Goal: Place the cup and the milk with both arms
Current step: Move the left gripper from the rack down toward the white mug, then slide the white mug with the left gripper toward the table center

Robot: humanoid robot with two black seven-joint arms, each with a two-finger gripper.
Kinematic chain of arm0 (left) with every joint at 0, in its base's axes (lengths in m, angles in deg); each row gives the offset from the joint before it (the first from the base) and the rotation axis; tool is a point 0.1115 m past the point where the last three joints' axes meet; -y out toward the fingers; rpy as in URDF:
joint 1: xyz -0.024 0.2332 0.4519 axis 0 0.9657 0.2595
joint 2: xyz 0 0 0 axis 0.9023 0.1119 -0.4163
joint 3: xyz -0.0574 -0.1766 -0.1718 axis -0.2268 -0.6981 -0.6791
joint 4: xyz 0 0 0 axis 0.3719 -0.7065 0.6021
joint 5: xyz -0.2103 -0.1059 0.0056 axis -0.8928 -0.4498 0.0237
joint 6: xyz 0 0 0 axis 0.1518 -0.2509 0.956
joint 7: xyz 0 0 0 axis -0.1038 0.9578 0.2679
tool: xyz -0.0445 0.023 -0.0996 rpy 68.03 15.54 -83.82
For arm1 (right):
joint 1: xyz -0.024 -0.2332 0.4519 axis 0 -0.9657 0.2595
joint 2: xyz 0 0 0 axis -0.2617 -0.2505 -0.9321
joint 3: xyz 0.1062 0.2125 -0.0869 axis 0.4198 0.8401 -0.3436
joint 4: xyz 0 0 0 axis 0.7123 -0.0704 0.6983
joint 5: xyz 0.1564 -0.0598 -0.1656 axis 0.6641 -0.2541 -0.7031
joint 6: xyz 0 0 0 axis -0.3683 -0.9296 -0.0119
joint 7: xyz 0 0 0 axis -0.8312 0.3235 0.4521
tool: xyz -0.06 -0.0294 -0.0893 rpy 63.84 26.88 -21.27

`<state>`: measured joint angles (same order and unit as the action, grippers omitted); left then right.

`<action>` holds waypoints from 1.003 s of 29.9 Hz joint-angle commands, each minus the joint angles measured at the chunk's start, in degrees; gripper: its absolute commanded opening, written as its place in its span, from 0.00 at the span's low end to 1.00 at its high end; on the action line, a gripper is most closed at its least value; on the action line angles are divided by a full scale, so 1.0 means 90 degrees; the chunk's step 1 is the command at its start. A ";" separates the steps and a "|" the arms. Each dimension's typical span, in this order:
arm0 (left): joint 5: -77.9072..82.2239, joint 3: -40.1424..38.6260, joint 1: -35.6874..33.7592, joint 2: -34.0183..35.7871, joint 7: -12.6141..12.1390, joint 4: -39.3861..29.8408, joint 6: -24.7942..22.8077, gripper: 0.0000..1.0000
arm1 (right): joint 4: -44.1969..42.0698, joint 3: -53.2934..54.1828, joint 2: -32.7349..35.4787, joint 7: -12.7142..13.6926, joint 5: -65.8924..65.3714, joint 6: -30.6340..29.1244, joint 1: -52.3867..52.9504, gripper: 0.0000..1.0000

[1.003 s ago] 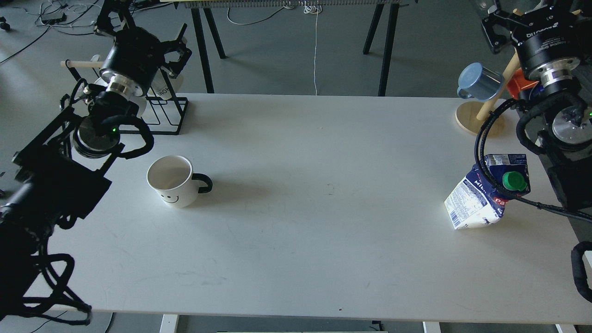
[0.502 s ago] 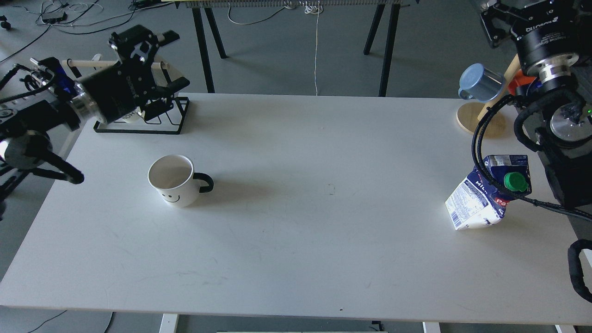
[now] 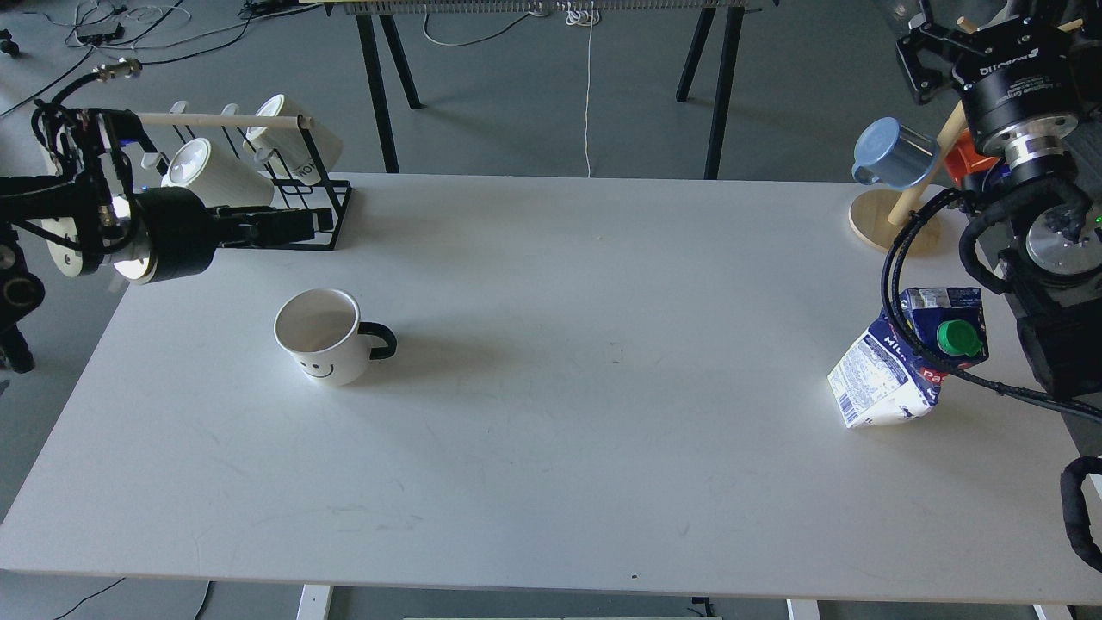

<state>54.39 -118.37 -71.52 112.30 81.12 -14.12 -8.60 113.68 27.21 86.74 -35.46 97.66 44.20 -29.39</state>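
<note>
A white cup (image 3: pixel 317 336) with a smiley face and a black handle stands upright on the left part of the white table (image 3: pixel 585 430), its handle pointing right. A blue and white milk carton (image 3: pixel 895 366) with a green cap stands dented and leaning near the right edge, with a black cable of my right arm across it. My left gripper (image 3: pixel 297 226) points right, well above the table in front of the mug rack and behind the cup. It is seen edge-on and holds nothing. My right gripper (image 3: pixel 990 21) is high at the top right, far behind the carton, fingers spread and empty.
A black wire rack (image 3: pixel 331 215) with white mugs (image 3: pixel 207 172) on a wooden bar stands at the back left, close to my left gripper. A wooden mug tree (image 3: pixel 887 220) with a blue cup (image 3: pixel 895 155) stands at the back right, under my right arm.
My left arm has swung out to the left and dropped; its gripper now slants down, pointing right in front of the rack. The right arm, cup and carton have barely moved.
</note>
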 commanded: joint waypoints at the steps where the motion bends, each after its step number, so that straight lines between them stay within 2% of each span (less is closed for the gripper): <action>1: 0.0857 0.0298 0.0051 -0.0067 0.0010 0.0272 -0.0002 0.84 | 0.0011 0.0076 0.0007 0.0010 0.0000 0.0000 -0.0001 0.99; 8: 0.1074 0.0895 0.0100 -0.0311 0.0020 0.0565 0.0218 0.81 | 0.0168 0.0085 0.0016 0.0010 0.0000 0.0000 -0.0001 0.99; 12: 0.1074 0.0924 0.0227 -0.0545 0.0069 0.0936 0.0384 0.77 | 0.0168 0.0085 0.0016 0.0010 0.0000 0.0000 -0.0001 0.99; 15: 0.1074 0.0924 0.0237 -0.0702 0.0069 0.0957 0.0404 0.70 | 0.0168 0.0085 0.0026 0.0010 -0.0009 0.0000 -0.0001 0.99; 20: 0.1074 0.0924 0.0295 -0.0907 0.0069 0.0976 0.0414 0.66 | 0.0168 0.0105 0.0036 0.0010 -0.0009 0.0000 -0.0001 0.99; 22: 0.1074 0.0924 0.0295 -0.0956 0.0088 0.0986 0.0414 0.58 | 0.0168 0.0105 0.0084 0.0010 -0.0009 0.0000 -0.0001 0.99; 24: 0.1074 0.0934 0.0324 -0.0956 0.0137 0.0996 0.0385 0.43 | 0.0168 0.0115 0.0133 0.0010 -0.0009 0.0000 -0.0001 0.99; 30: 0.1074 0.0944 0.0393 -0.0995 0.0371 0.1191 0.0306 0.13 | 0.0148 0.0115 0.0251 0.0001 -0.0009 0.0000 -0.0010 0.99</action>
<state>64.06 -109.84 -68.04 103.58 83.56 -3.74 -5.62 115.20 28.25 88.67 -35.36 97.57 44.20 -29.42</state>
